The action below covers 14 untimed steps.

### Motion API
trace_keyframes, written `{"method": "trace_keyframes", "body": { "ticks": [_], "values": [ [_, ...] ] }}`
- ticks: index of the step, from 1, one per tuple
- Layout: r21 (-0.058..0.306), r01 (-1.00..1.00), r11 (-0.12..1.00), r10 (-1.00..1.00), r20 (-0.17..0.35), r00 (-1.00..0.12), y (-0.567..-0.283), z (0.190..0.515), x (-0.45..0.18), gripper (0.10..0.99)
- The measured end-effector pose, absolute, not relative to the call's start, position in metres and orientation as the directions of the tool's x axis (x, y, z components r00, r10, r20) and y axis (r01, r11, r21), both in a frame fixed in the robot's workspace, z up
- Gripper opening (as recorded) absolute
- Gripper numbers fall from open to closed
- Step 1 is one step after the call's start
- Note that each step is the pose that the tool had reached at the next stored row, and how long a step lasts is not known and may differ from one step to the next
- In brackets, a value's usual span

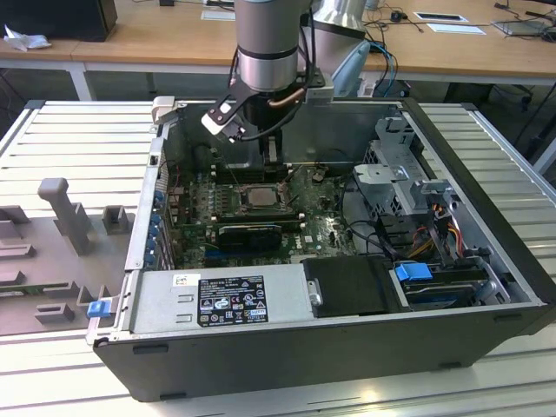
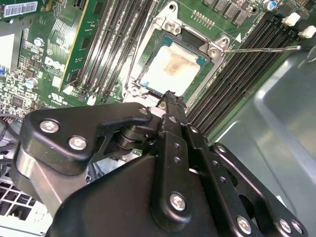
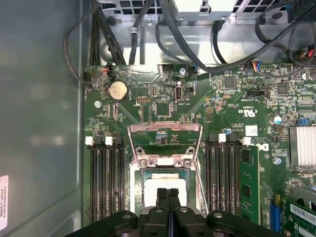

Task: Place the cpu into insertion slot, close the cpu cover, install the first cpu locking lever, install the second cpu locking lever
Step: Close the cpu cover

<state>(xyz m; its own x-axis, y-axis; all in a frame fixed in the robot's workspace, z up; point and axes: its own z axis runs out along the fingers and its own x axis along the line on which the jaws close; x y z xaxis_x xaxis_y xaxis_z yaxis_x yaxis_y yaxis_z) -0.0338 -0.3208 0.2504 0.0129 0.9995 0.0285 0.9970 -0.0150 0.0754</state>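
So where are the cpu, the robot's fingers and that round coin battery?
cpu (image 2: 173, 69): second wrist view, middle of its pale metal top.
fingers (image 3: 162, 200): first wrist view, black face of one finger, near its tip.
coin battery (image 3: 116, 91): first wrist view, centre of its round silver face.

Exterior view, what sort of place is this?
Probably a robotics lab or workshop: an open desktop computer case sits on a slatted metal table, a robot arm reaches into it, and wooden desks stand behind.
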Motion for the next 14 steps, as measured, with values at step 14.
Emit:
{"method": "trace_keyframes", "body": {
  "ticks": [14],
  "values": [
    [0.073, 0.997, -0.015, 0.999, 0.029, 0.013, -0.3209, 0.2578, -0.0323, 0.106]
  ]
}}
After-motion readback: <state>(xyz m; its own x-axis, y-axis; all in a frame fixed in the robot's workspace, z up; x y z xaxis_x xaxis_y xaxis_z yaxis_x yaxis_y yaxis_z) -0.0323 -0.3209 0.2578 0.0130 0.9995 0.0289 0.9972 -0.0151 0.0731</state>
